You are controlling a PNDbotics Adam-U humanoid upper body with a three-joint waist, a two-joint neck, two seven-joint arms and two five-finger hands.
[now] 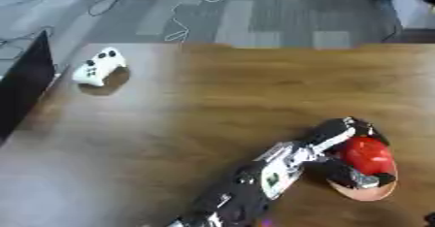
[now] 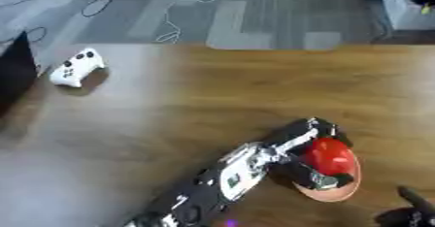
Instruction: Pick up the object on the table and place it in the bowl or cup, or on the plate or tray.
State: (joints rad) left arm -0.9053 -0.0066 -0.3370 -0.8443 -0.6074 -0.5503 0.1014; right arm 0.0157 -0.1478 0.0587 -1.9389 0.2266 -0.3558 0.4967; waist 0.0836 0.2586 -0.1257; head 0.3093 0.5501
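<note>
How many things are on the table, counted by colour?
White: 1, the game controller
Red: 1, the round object that the left hand is curled around
Tan: 1, the plate under it
Black: 1, the flat screen at the left edge
Total: 4

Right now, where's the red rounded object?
The red rounded object sits at the lower right of the wooden table, over a tan plate, with the left hand curled round it.
</note>
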